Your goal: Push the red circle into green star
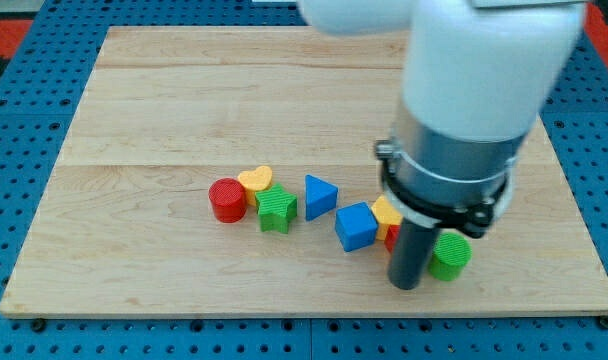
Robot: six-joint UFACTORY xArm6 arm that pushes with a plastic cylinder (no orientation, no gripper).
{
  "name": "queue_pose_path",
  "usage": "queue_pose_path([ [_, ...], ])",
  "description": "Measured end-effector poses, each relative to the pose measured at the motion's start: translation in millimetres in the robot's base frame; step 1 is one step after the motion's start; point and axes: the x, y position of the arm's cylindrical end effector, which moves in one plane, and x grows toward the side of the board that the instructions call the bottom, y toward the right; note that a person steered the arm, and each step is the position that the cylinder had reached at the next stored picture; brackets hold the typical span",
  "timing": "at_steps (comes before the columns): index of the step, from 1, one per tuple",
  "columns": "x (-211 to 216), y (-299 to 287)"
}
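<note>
- The rod-ended arm (464,120) is seen at the view's right; no gripper is fitted, so nothing is grasped or released, and only pushing is possible.
- The dark rod ends at my tip (406,284), set on the pale wooden board (134,120) just beside a green ribbed cylinder block (450,256).
- The tip is kept well apart from the task's 2 blocks, which lie toward the view's left; a crossing of the board is judged necessary.
- The red circle, a ribbed plastic disc (227,199), is found left of centre, touching or nearly touching a yellow heart block (254,179).
- The green star block (277,209) is placed just right of the red circle, a narrow gap apparently remaining.
- A blue triangular block (319,196), a blue cube (356,226) and a partly hidden yellow block (386,211) with a red block (392,236) occupy the space between.
</note>
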Motion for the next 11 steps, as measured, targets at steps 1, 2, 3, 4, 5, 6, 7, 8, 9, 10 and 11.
queue_pose_path([
  [1,0,-35],
  [2,-1,-118],
  [3,-48,-214],
  [4,-85,-289],
  [5,-130,-307],
  [6,-130,-273],
  [7,-93,-284],
  [8,-67,-324],
  [9,-80,-285],
  [10,-92,-239],
  [11,-87,-207],
])
